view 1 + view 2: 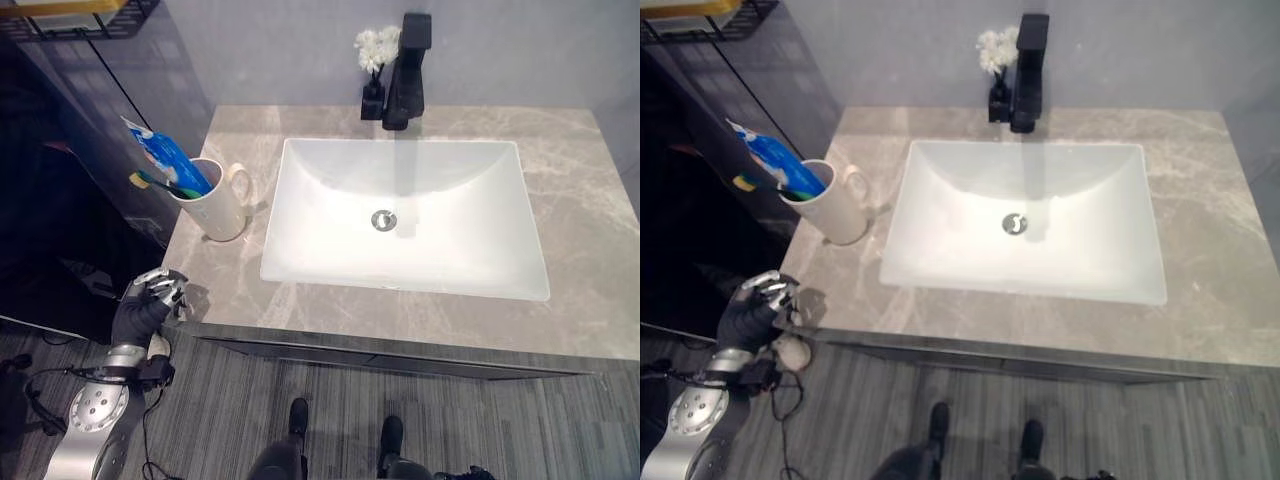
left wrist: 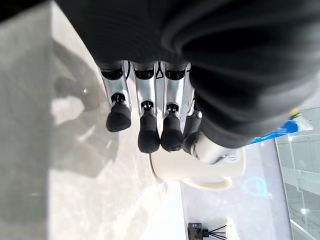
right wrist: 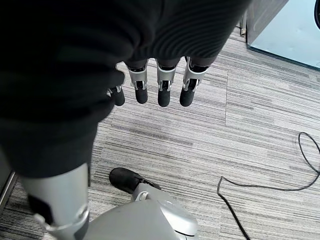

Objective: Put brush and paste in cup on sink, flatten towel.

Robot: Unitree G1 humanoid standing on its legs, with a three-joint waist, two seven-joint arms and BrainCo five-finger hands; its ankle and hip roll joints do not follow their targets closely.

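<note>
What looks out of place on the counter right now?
Nothing is spilled or damaged. The paste and brush lean in the cup, which stands upright on the counter beside the sink. The odd part: no towel lies on it. The left robot hand is at the counter's front corner.

— What stood in a hand's way on the counter?

— At ten o'clock of the white basin, the cup with its toothpaste tube and toothbrush leaning toward ten. At twelve, the black faucet, a small vase of white flowers just beside it at nine.

— And open room?

— The grey stone from three to five o'clock lay bare, as did the front strip at six. The left hand, fingers relaxed, hovered at the counter's eight o'clock corner; the right hand hung over striped floor.
</note>
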